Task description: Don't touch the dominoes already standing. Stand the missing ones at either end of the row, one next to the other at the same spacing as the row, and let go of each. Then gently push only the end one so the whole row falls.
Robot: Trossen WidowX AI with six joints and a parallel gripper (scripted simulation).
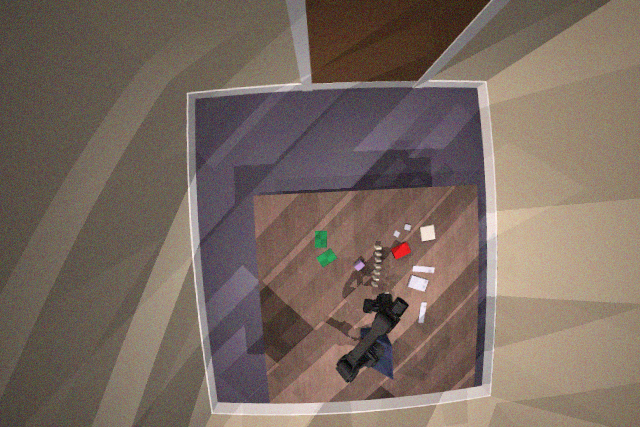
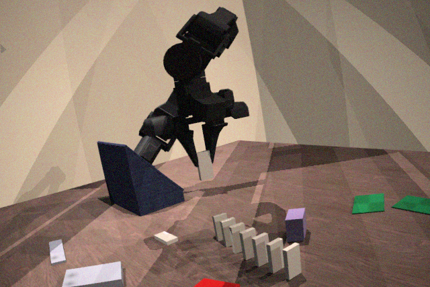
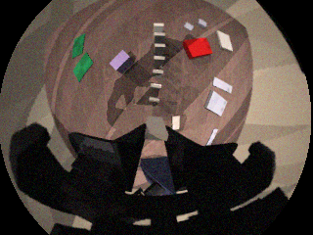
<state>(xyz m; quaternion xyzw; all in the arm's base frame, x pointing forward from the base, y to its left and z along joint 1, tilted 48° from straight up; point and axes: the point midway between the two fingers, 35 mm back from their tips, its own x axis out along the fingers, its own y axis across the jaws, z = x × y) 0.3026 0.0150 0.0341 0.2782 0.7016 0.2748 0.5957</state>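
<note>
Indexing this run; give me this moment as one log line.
gripper: shut on domino, aloft | standing row: seven upright | loose domino: flat

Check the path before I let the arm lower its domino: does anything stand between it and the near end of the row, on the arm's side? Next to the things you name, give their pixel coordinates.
Nothing visible stands between the held domino (image 2: 205,165) (image 3: 156,128) and that end of the row (image 2: 218,228) (image 3: 155,100).

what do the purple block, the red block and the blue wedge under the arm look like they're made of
Purple block: perhaps painted wood or plastic, flat even colour.
Red block: likely plastic, uniform bright colour.
Blue wedge: unclear, dark and matte.
</note>
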